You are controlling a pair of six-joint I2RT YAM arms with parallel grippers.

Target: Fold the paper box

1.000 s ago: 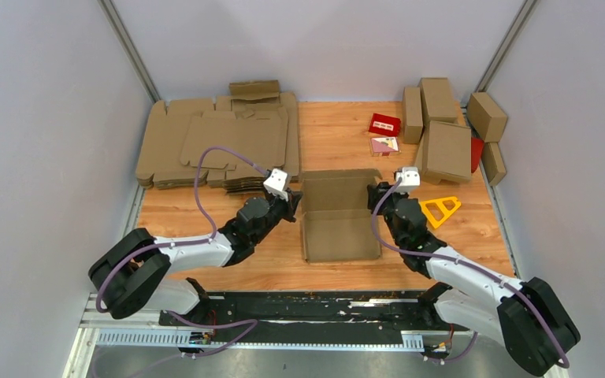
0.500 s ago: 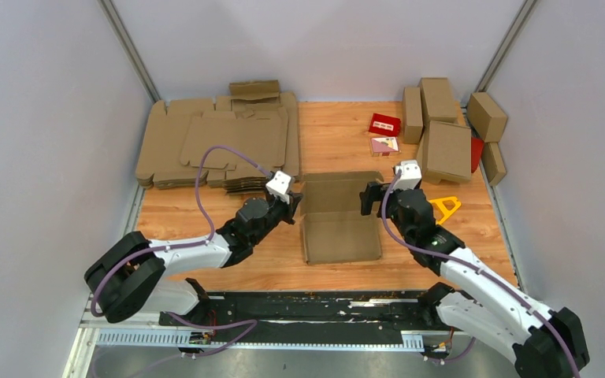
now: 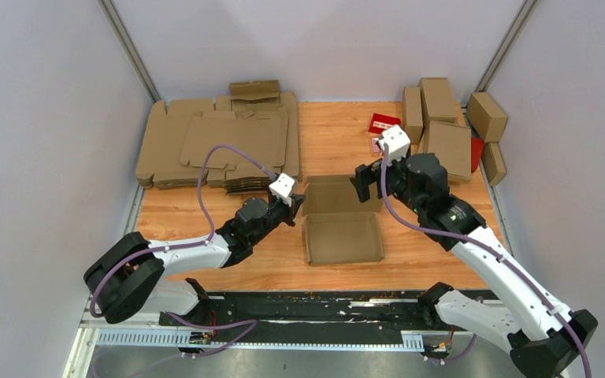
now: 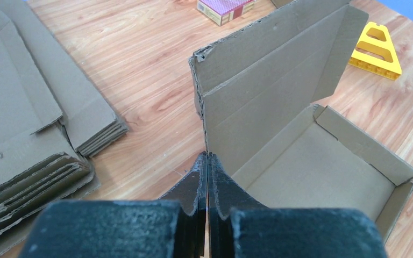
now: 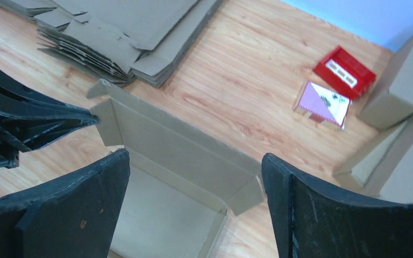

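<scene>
The paper box (image 3: 345, 240) is a shallow brown cardboard tray in the middle of the table. Its lid (image 3: 332, 195) stands up at the far side. My left gripper (image 3: 297, 203) is shut, with its tips (image 4: 208, 157) right at the lid's (image 4: 269, 86) left edge and that edge pinched between them. My right gripper (image 3: 361, 181) hangs open above the box's far right corner, clear of the cardboard. In the right wrist view the open tray (image 5: 166, 215) and lid (image 5: 183, 145) lie below my wide-apart fingers (image 5: 86, 204), whose gripper (image 5: 194, 161) holds nothing.
A thick stack of flat cardboard blanks (image 3: 220, 142) fills the back left. Several folded boxes (image 3: 445, 134) stand at the back right, with a red carton (image 3: 384, 124) and a pink card (image 5: 322, 103) beside them. A yellow triangle (image 4: 376, 48) lies right of the box.
My right gripper has opened, let go of the box's right side and risen toward the back. My left gripper has stayed shut at the lid's left edge.
</scene>
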